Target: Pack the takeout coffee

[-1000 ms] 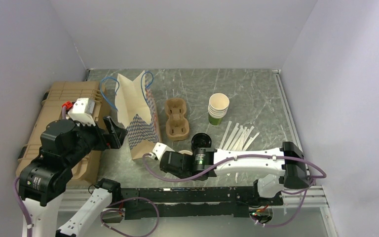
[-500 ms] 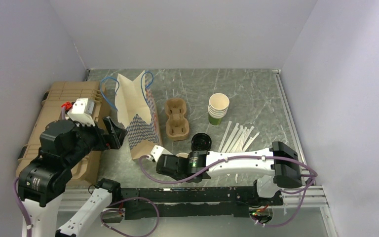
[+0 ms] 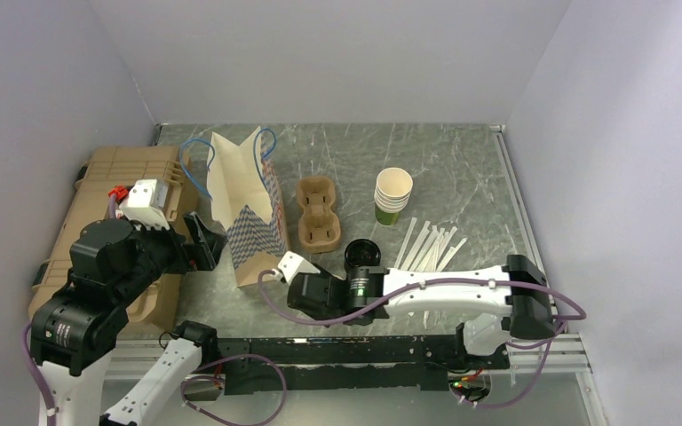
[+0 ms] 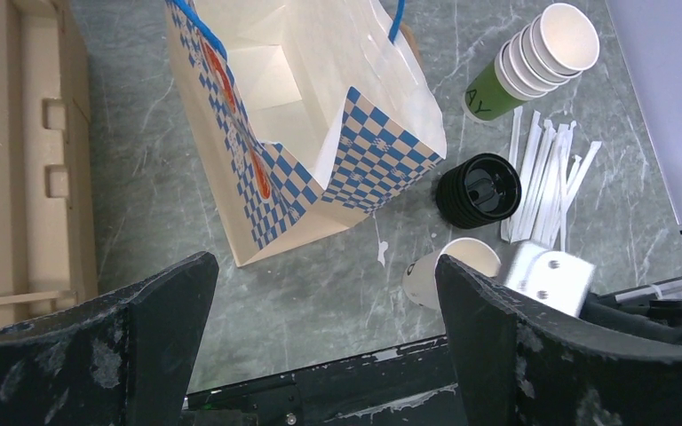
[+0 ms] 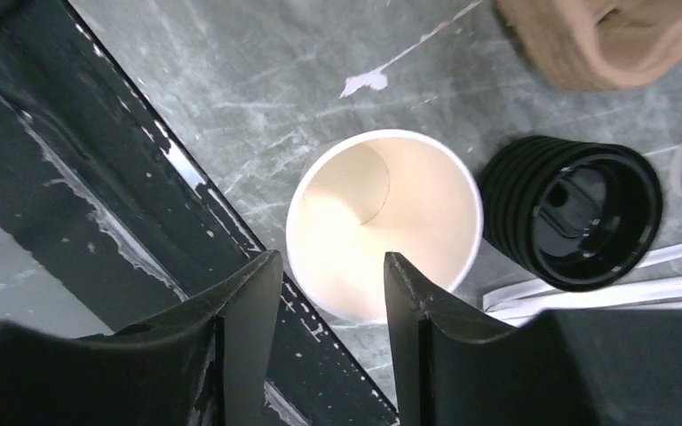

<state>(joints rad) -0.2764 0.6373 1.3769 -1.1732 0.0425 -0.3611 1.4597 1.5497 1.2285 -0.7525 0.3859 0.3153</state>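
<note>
No lidded cup shows. A lidless pale cream paper cup (image 5: pixel 382 222) stands upright near the table's front edge; it also shows in the left wrist view (image 4: pixel 453 266). My right gripper (image 5: pixel 330 257) is open and hovers right above the cup's near rim, touching nothing; in the top view (image 3: pixel 320 288) it covers the cup. A stack of black lids (image 3: pixel 363 256) sits just right of the cup. My left gripper (image 4: pixel 324 266) is open wide and empty, held high at the left of the open checkered paper bag (image 3: pixel 244 200).
A brown pulp cup carrier (image 3: pixel 317 213) lies right of the bag. A stack of lidless cups with a green base (image 3: pixel 392 195) stands further right, with white wrapped straws (image 3: pixel 428 244) in front. A tan hard plastic case is at the left. A black rail (image 5: pixel 98 177) runs along the front edge.
My right gripper slid a little toward the near left, then came back over the cup. The cup has stayed put. The left arm has barely moved.
</note>
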